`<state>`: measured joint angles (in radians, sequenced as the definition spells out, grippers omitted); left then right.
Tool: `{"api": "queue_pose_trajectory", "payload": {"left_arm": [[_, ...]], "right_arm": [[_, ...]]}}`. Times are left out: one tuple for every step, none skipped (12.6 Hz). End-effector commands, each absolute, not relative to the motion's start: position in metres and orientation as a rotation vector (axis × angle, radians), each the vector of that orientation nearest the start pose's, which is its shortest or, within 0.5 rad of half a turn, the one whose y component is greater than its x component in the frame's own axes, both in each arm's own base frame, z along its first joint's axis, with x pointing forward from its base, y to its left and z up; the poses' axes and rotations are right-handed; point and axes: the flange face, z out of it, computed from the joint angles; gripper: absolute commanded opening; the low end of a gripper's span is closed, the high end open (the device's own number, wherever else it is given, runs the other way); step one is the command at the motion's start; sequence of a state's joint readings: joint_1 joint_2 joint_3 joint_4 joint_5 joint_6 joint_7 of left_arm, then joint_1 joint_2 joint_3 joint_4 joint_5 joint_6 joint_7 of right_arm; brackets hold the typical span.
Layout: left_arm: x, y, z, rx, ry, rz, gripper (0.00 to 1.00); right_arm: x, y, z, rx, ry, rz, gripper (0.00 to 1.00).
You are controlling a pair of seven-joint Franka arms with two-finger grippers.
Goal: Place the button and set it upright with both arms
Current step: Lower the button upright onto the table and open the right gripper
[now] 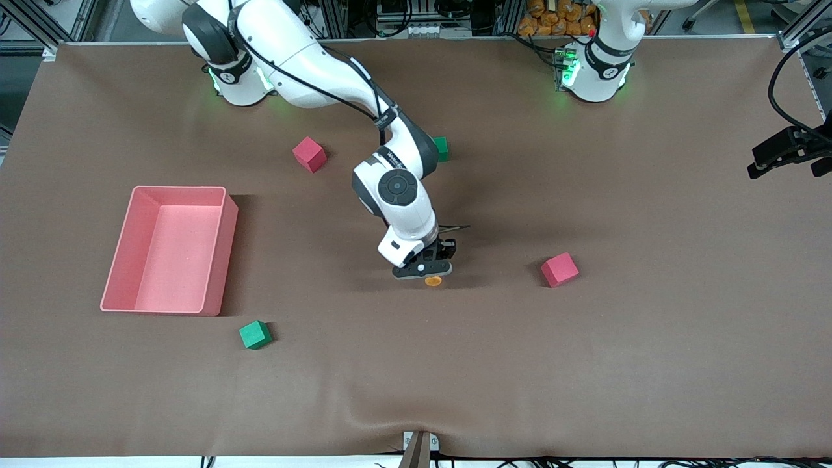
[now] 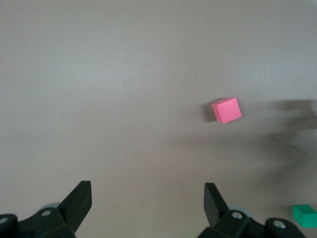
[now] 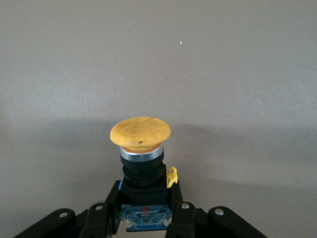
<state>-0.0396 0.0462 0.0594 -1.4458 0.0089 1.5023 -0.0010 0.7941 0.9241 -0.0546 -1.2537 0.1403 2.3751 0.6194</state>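
Note:
The button (image 3: 140, 133) has a round orange cap on a black body with a blue base. My right gripper (image 3: 143, 206) is shut on that black body, and the cap points away from the fingers. In the front view my right gripper (image 1: 426, 268) hangs low over the middle of the table, with the orange cap (image 1: 433, 281) showing just under it. I cannot tell whether the button touches the cloth. My left gripper (image 2: 147, 198) is open with nothing between its fingers. It waits high over the left arm's end of the table (image 1: 786, 166).
A pink bin (image 1: 170, 250) stands toward the right arm's end. One red cube (image 1: 559, 270) lies beside the button toward the left arm's end, another (image 1: 309, 155) nearer the bases. One green cube (image 1: 255, 335) lies near the bin, and another (image 1: 442, 148) is partly hidden by the right arm.

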Motion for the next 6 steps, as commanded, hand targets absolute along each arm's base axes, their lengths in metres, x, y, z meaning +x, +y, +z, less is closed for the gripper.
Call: {"api": "queue_pose_trajectory", "payload": {"left_arm": [[0.562,0.012,0.652,-3.142,-0.002,0.000,1.00],[0.562,0.012,0.652,-3.142,-0.002,0.000,1.00],[0.562,0.013,0.653,-3.142,-0.004,-0.003,1.00],[0.562,0.013,0.652,-3.142,-0.004,0.000,1.00],[0.562,0.012,0.652,-3.142,-0.002,0.000,1.00],[0.562,0.012,0.652,-3.142,-0.002,0.000,1.00]], "right_arm": [[0.562,0.535,0.216,-2.973,-0.071,-0.181,0.00],[0.560,0.537,0.214,-2.976,-0.077,-0.178,0.01],[0.557,0.539,0.207,-2.980,-0.079,-0.172,0.01],[0.555,0.541,0.205,-2.980,-0.072,-0.173,0.04],[0.555,0.540,0.203,-2.983,-0.070,-0.172,0.14],[0.555,0.540,0.203,-2.982,-0.070,-0.174,0.39]]}}
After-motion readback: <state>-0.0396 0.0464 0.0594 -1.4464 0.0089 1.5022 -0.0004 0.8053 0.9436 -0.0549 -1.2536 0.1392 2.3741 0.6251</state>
